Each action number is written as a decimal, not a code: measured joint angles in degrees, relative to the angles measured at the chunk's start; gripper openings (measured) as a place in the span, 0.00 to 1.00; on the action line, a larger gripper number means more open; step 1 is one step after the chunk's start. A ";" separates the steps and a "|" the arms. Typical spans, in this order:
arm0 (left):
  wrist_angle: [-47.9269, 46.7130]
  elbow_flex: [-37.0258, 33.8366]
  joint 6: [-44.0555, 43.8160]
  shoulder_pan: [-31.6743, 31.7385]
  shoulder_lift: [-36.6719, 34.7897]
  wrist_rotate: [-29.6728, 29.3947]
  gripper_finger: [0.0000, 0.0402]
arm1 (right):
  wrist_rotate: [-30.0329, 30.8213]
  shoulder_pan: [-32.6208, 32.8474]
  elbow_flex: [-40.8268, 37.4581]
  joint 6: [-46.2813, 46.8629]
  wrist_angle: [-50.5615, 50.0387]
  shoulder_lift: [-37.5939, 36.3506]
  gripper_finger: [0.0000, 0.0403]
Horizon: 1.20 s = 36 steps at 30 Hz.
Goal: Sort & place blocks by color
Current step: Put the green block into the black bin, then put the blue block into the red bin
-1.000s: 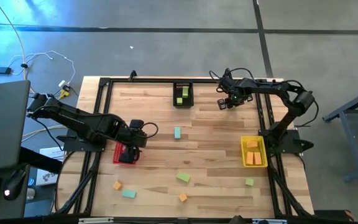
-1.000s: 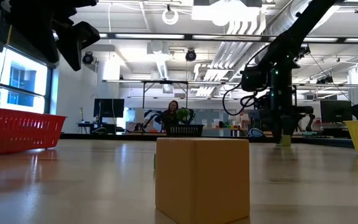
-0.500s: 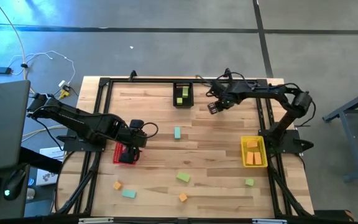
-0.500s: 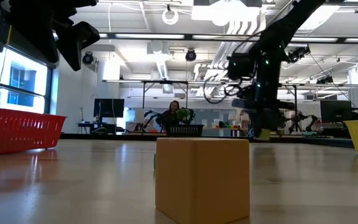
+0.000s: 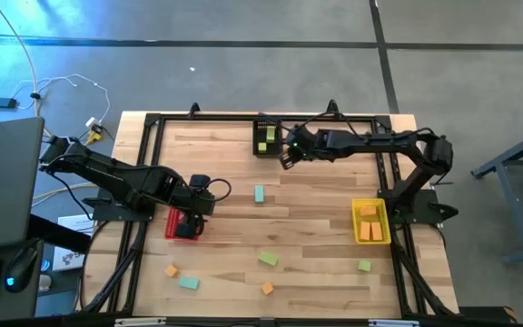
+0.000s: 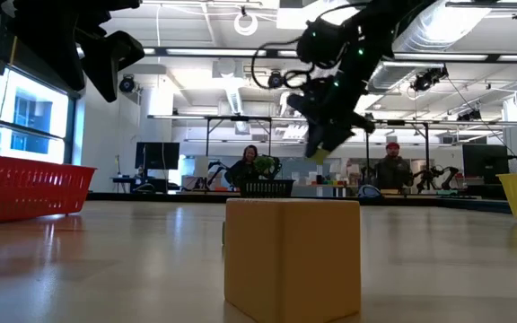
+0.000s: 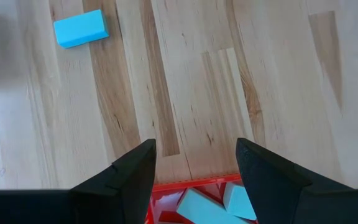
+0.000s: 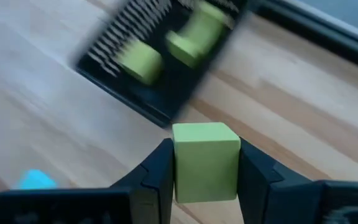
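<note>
My right gripper [image 5: 287, 157] is shut on a lime green cube [image 8: 205, 162] and hovers beside the black bin [image 5: 266, 138] at the far edge, which holds two green blocks [image 8: 166, 46]. My left gripper [image 7: 194, 168] stands open above the red bin [image 5: 182, 225], where teal blocks [image 7: 197, 204] lie. Loose on the table lie a teal block [image 5: 259, 193], green blocks [image 5: 268, 259] [image 5: 363, 266], orange blocks [image 5: 267, 288] [image 5: 172, 271] and a teal bar [image 5: 187, 282]. My right gripper pinches the green cube by two opposite sides [image 8: 180, 165] between its two fingers [image 8: 157, 171]. The fingers slant down from the table's right side. The cube is lifted clear of the table, beside the black bin's near right corner.
The yellow bin [image 5: 369, 221] with orange blocks stands at the right edge. A black frame [image 5: 152, 123] runs around the table. In the low view an orange block [image 6: 293, 258] fills the foreground, and people [image 6: 391, 166] are in the room behind.
My right gripper has swung from the far right toward the table's left along the far edge, rising and turning, and now hangs next to the black bin. The green cube has travelled with it, clear of the table.
</note>
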 joint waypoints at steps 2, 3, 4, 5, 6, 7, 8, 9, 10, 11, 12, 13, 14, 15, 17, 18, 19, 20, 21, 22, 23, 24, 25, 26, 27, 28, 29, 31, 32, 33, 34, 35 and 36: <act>0.03 0.00 0.00 0.01 0.00 0.00 0.51 | 0.36 0.98 0.00 -0.63 3.96 0.00 0.25; 0.03 0.00 0.00 0.01 0.00 0.00 0.51 | 0.57 1.40 0.00 -0.68 5.52 0.00 0.25; 0.05 0.00 0.00 0.01 0.00 0.00 0.51 | 0.92 1.83 0.00 -0.72 7.06 0.04 0.25; 0.05 0.00 0.00 0.01 0.00 0.00 0.51 | 1.32 2.26 -0.07 -0.96 8.96 0.10 0.25; 0.07 0.00 -0.02 0.01 0.00 0.00 0.51 | 1.77 2.60 -0.19 -1.44 10.74 0.15 0.25; 0.13 0.00 -0.01 0.00 0.00 0.00 0.51 | 2.40 2.91 -0.21 -1.74 11.99 0.19 0.25; 0.22 0.00 0.00 0.00 0.00 0.00 0.51 | 3.13 3.22 -0.24 -1.87 13.63 0.51 0.25; 0.44 0.00 0.00 0.01 0.00 0.00 0.51 | 3.91 3.50 -0.24 -2.13 15.66 0.89 0.25; 0.75 0.00 0.00 0.00 0.00 0.00 0.51 | 4.15 3.70 -0.26 -2.51 16.96 1.17 0.25; 1.13 0.00 0.00 0.00 0.00 0.02 0.51 | 4.86 3.91 -0.31 -3.01 18.80 1.73 0.25; 1.67 0.01 0.00 0.01 0.00 0.00 0.51 | 5.12 4.08 -0.31 -3.25 21.60 2.31 0.25; 2.07 0.02 -0.02 -0.01 0.02 0.02 0.51 | 5.27 4.18 -0.31 -3.29 23.55 3.06 0.25; 2.17 0.02 -0.03 -0.01 0.00 0.02 0.51 | 5.56 4.21 -0.31 -3.34 25.39 3.94 0.25; 2.46 0.02 -0.05 0.01 0.00 0.00 0.51 | 5.61 4.23 -0.31 -3.76 27.40 4.94 0.25; 2.58 0.02 -0.69 -0.01 0.00 0.04 0.51 | 6.82 4.21 -0.31 -3.83 30.90 7.30 0.25; 2.60 0.02 -1.31 0.00 0.00 0.04 0.51 | 7.10 4.19 -0.32 -3.45 31.99 8.36 0.25; 2.55 0.02 -1.90 0.01 0.00 0.17 0.51 | 7.33 4.10 -0.35 -3.30 33.56 9.48 0.25; 2.50 0.02 -2.55 -0.01 0.00 0.30 0.51 | 7.28 4.01 -0.35 -3.28 34.93 10.43 0.25; 2.43 0.02 -2.97 -0.03 0.00 0.38 0.51 | 7.28 3.82 -0.35 -3.28 35.67 11.22 0.25; 2.16 0.02 -3.30 -0.03 0.00 0.40 0.51 | 7.23 3.69 -0.35 -3.28 36.53 11.95 0.25; 1.78 0.02 -3.68 -0.03 0.00 0.42 0.51 | 6.88 3.45 -0.35 -3.20 37.20 12.55 0.25; 1.32 0.02 -4.17 -0.03 0.00 0.39 0.51 | 6.68 3.25 -0.35 -2.83 37.37 13.01 0.25; 0.97 0.02 -4.57 -0.03 0.00 0.38 0.51 | 6.60 2.94 -0.35 -2.19 37.49 13.35 0.25; 0.75 0.02 -4.80 -0.03 0.00 0.38 0.51 | 6.58 2.61 -0.35 -1.61 37.41 13.63 0.25; 0.52 0.02 -5.27 -0.03 0.00 0.39 0.51 | 6.68 2.28 -0.35 -1.34 37.53 13.94 0.27; 0.38 0.02 -5.72 -0.03 0.00 0.39 0.51 | 6.63 1.91 -0.35 -0.87 37.48 14.09 0.29; 0.36 0.02 -6.27 -0.03 0.00 0.50 0.51 | 6.58 1.60 -0.36 -0.37 37.28 14.14 0.32; 0.03 0.02 -7.54 -0.03 0.00 0.97 0.51 | 6.44 1.08 -0.37 0.18 37.53 14.13 0.40; -0.16 0.02 -8.22 -0.03 0.00 1.36 0.51 | 6.44 0.92 -0.37 0.18 37.56 14.12 0.44; -0.39 0.02 -8.86 -0.03 0.00 1.98 0.51 | 6.41 0.79 -0.37 0.20 37.56 14.12 0.47; -0.58 0.02 -9.51 -0.04 0.00 2.69 0.51 | 6.37 0.65 -0.35 0.20 37.58 14.12 0.51; -0.73 0.02 -10.36 -0.16 0.00 3.39 0.51 | 6.37 0.63 -0.22 0.20 37.60 14.12 0.53; -0.89 0.02 -11.25 -0.47 0.00 3.74 0.51 | 6.33 0.63 -0.14 0.20 37.83 14.10 0.56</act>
